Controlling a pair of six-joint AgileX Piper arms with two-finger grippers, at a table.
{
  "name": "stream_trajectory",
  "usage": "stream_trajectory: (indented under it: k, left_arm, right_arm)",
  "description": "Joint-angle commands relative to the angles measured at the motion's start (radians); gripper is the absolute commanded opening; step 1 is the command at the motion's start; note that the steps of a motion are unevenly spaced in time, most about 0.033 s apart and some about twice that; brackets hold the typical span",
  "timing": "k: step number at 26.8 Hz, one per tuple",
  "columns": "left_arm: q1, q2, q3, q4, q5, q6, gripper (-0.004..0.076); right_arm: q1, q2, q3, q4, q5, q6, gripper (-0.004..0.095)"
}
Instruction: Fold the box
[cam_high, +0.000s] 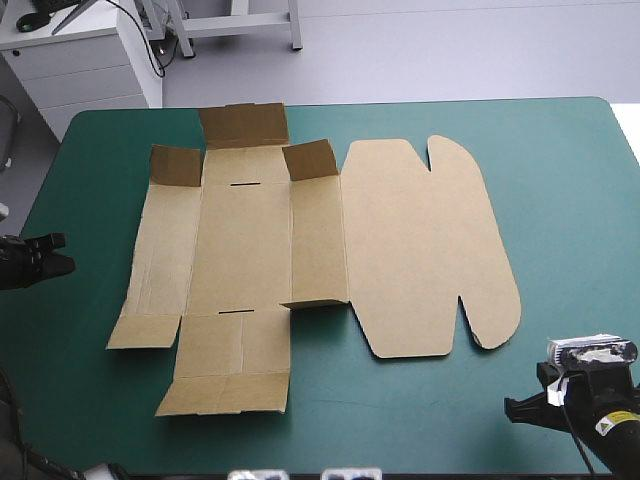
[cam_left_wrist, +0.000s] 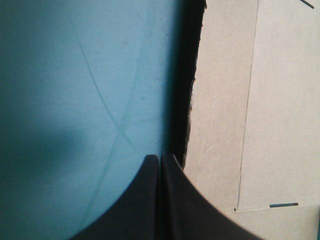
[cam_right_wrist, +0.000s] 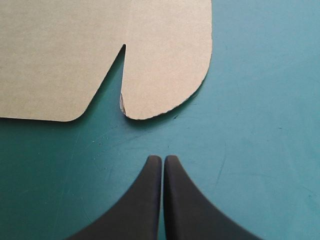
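The brown box (cam_high: 250, 250) lies as a cut sheet on the teal-green cover, left of the middle. Its rounded lid (cam_high: 425, 250) lies flat to the right. Three small flaps at the far end (cam_high: 245, 125) stand partly raised. My left gripper (cam_high: 60, 255) is shut at the table's left edge, a short way off the sheet's left side panel (cam_left_wrist: 250, 100). In the left wrist view my left gripper (cam_left_wrist: 160, 159) points along that panel's edge. My right gripper (cam_high: 515, 408) is shut near the front right corner. My right gripper (cam_right_wrist: 162, 160) rests just short of the lid's rounded tab (cam_right_wrist: 165, 75).
Bare teal-green cover (cam_high: 570, 200) stretches to the right of the lid and along the near edge. A white drawer cabinet (cam_high: 80, 60) stands beyond the table's far left corner.
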Motion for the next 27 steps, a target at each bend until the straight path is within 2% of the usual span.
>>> stream_trajectory:
  k: [1,5,9,11,18,27]
  left_arm:
    - [0.001,-0.022,-0.03,-0.059,0.084,0.023,-0.0002]
    - [-0.01,-0.017,-0.008,-0.064,0.084,0.034,0.008]
    - [-0.05,-0.002,0.03,-0.044,0.084,0.049,0.0233]
    - [-0.077,0.015,0.035,-0.011,0.084,0.04,0.0284]
    - [-0.194,0.081,0.035,-0.023,0.076,0.045,0.0294]
    - [-0.25,0.125,0.035,-0.018,0.056,0.045,0.0294]
  right_arm:
    - [0.0,0.007,-0.031,0.001,-0.06,-0.009,0.0]
    - [0.0,0.007,-0.031,0.001,-0.061,-0.009,0.0]
    - [0.0,0.007,-0.031,0.001,-0.065,-0.009,0.0]
    - [0.0,0.007,-0.031,0.001,-0.065,-0.009,0.0]
    - [0.0,0.007,-0.031,0.001,-0.065,-0.009,0.0]
    - [0.0,0.007,-0.031,0.001,-0.061,-0.009,0.0]
